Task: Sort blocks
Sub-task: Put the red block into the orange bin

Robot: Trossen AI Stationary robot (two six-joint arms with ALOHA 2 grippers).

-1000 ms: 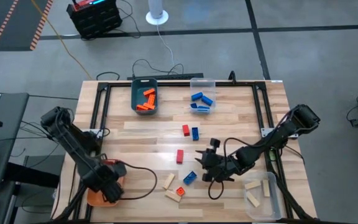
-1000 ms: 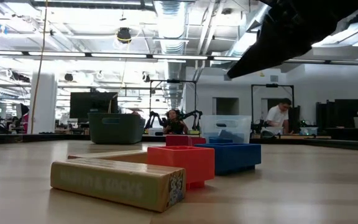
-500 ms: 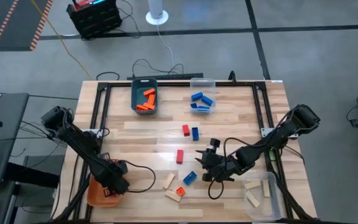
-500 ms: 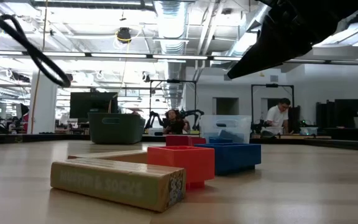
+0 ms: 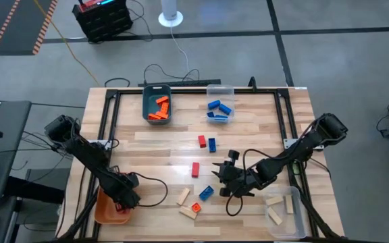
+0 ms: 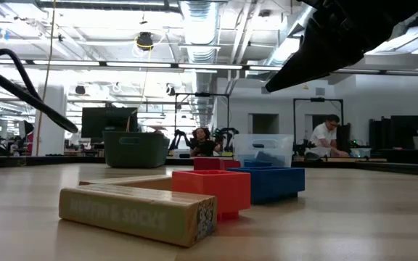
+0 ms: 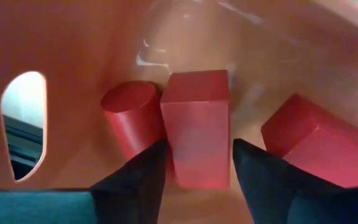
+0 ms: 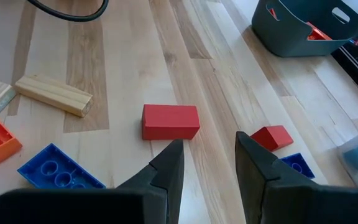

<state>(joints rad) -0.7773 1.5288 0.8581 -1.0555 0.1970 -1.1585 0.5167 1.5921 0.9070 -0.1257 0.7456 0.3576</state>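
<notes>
Deep inside the orange bin, the left end effector has just loosened around 1 red block, apparently delivering it; the right end effector hovers open.

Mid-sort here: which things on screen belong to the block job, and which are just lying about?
Job:
loose blocks
teal bin
orange bin
clear bins
left pincer over a red block
right pincer

Lying about:
black case
cables

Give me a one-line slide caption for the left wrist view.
Left gripper inside the orange bin, fingers straddling a red block among two other red pieces.
</notes>
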